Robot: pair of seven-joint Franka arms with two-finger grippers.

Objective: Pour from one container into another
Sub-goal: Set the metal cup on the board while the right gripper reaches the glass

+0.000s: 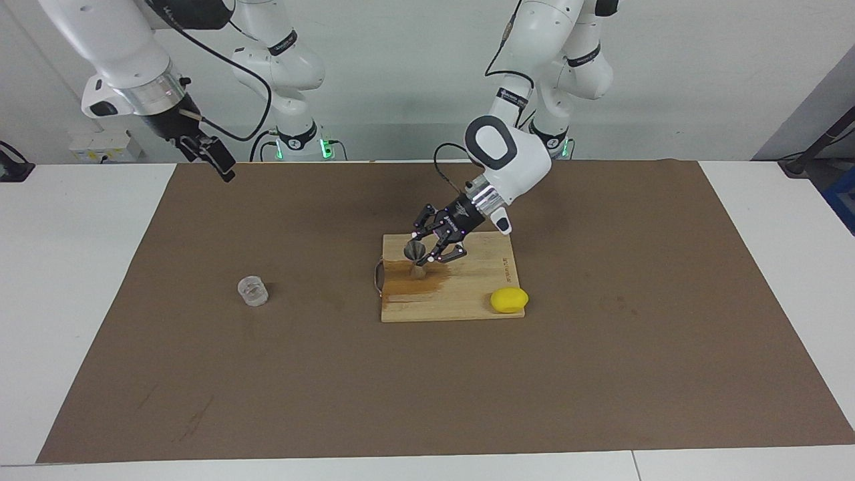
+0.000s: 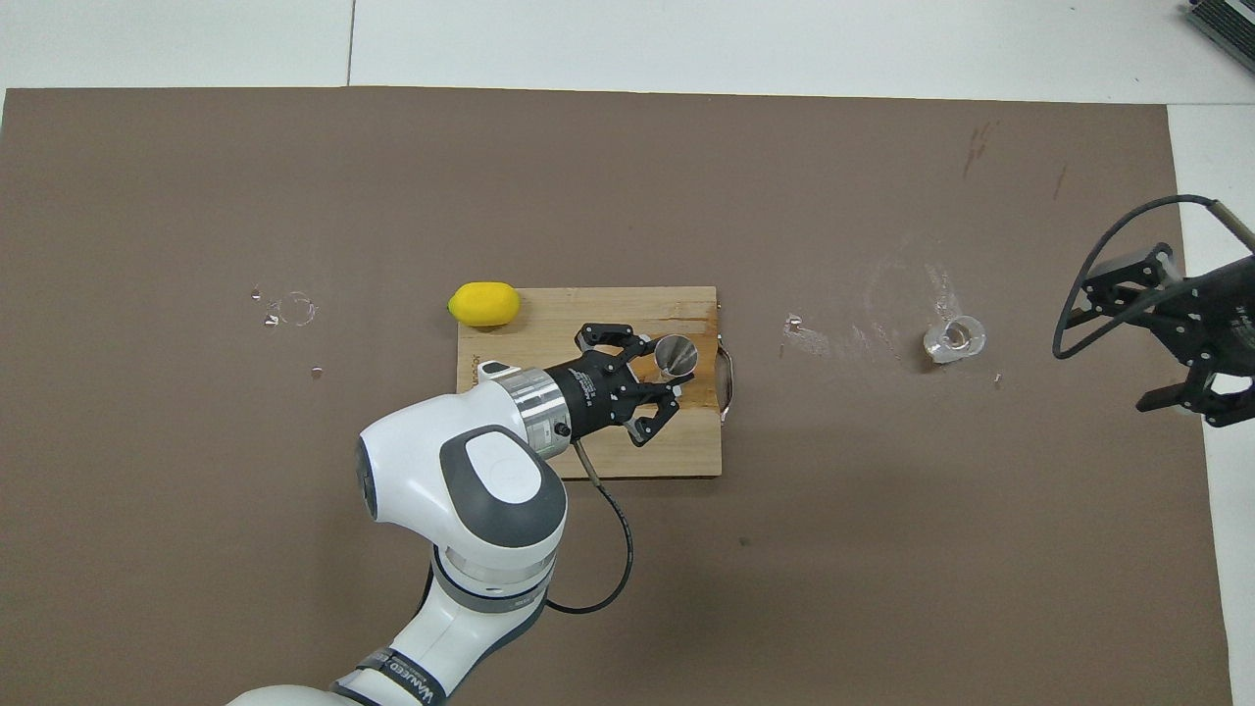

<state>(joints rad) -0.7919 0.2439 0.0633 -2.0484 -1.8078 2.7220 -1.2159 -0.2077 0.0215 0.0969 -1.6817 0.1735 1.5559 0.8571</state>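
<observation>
At the frame's centre, the left hand [image 1: 427,252] grips the jigger [image 1: 415,257] over the cutting board [image 1: 467,294]. The overhead view shows the right hand [image 2: 1181,358] spread open at the right edge, beside the glass cup [image 2: 953,340].

I'm seeing the glass cup [image 1: 252,291] standing alone on bare brown mat [image 1: 267,387] toward the right arm's end, well apart from the cutting board [image 1: 467,294]. The lemon [image 1: 509,299] and the left gripper [image 1: 427,250], gripping the jigger [image 1: 415,259], are crowding that board.
</observation>
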